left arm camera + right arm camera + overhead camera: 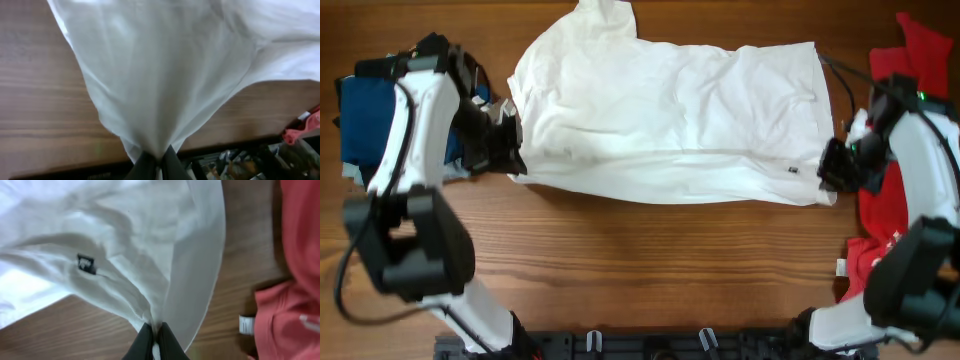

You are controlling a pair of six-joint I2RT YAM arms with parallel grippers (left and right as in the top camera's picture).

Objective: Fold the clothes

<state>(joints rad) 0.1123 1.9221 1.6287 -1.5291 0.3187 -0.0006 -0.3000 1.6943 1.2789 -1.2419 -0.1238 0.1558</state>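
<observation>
The large white T-shirt point(670, 120) lies spread across the middle of the wooden table, folded lengthwise, its small black tag point(791, 170) near the right end. My left gripper point(510, 150) is shut on the shirt's left edge; the left wrist view shows white cloth point(160, 75) bunched between the fingers point(159, 162). My right gripper point(832, 172) is shut on the shirt's right lower corner; the right wrist view shows the fingers point(156, 339) pinching white cloth point(130, 255) below the tag point(86, 263). A red T-shirt point(910, 130) lies at the right edge.
Folded blue and black garments point(365, 120) are stacked at the left edge behind my left arm. The red shirt point(300, 280) with a white label point(245, 325) lies close to the right of my right gripper. A black rail point(650, 345) runs along the table's front edge.
</observation>
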